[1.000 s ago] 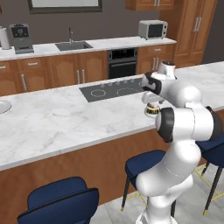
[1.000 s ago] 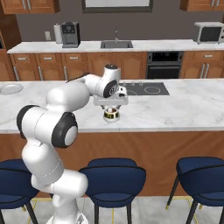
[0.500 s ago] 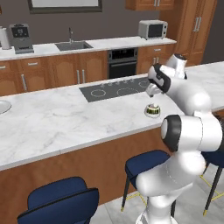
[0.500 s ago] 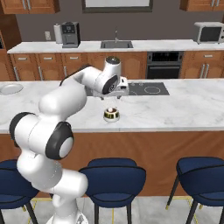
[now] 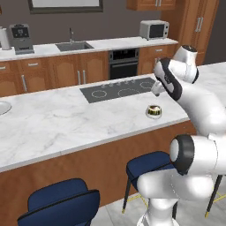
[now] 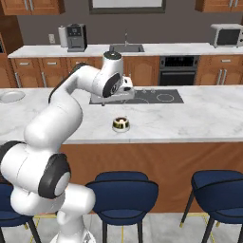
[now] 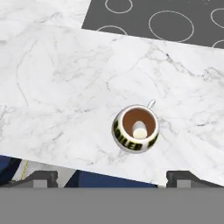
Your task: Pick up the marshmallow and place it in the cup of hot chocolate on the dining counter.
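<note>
One small white marshmallow (image 7: 139, 130) floating in the brown drink inside the cup of hot chocolate (image 7: 135, 128), cup sitting on the white marble tabletop (image 7: 65, 87) near its front edge, black cooktop (image 7: 166, 19) behind it, hand (image 7: 107, 178) up above the cup, fingers wide apart, holding nothing

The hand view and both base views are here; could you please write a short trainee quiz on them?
1. True or false: the marshmallow lies inside the cup.
2. The cup stands on: A) the cooktop, B) the marble counter, C) a stool.
3. Fill in: the gripper above the cup is ____.
Key: 1 true; 2 B; 3 open.
</note>
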You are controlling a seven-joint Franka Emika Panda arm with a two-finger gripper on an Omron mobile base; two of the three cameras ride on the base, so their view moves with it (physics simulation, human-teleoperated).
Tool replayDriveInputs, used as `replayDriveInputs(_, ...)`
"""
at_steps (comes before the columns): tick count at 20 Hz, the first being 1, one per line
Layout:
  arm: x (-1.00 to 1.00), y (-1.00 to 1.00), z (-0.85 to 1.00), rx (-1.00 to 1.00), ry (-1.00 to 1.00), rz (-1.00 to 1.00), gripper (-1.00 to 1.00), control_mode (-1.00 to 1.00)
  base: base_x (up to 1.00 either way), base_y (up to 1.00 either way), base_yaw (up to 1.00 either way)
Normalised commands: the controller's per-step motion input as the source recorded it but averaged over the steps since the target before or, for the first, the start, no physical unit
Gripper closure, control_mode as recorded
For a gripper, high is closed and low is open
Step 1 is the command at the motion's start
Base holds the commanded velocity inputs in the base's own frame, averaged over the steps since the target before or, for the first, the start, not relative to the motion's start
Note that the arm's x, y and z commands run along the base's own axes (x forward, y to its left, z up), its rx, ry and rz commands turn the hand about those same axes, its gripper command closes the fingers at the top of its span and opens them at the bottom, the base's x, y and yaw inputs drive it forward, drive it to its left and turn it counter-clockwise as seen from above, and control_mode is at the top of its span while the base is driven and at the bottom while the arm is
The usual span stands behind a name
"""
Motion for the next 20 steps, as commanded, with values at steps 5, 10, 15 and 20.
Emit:
replayDriveInputs(5,-0.87,0.4,0.07,-0.07,0.0,0.05,-1.0,-1.0,0.0,0.0,0.0)
replayDriveInputs(10,-0.92,0.2,0.41,0.0,0.0,0.04,-1.0,-1.0,0.0,0.0,0.0)
replayDriveInputs(15,-0.81,0.15,0.1,0.0,0.0,0.01,-1.0,-1.0,0.0,0.0,0.0)
replayDriveInputs(20,-0.82,0.24,0.01,0.0,-0.06,0.0,-1.0,-1.0,0.0,0.0,0.0)
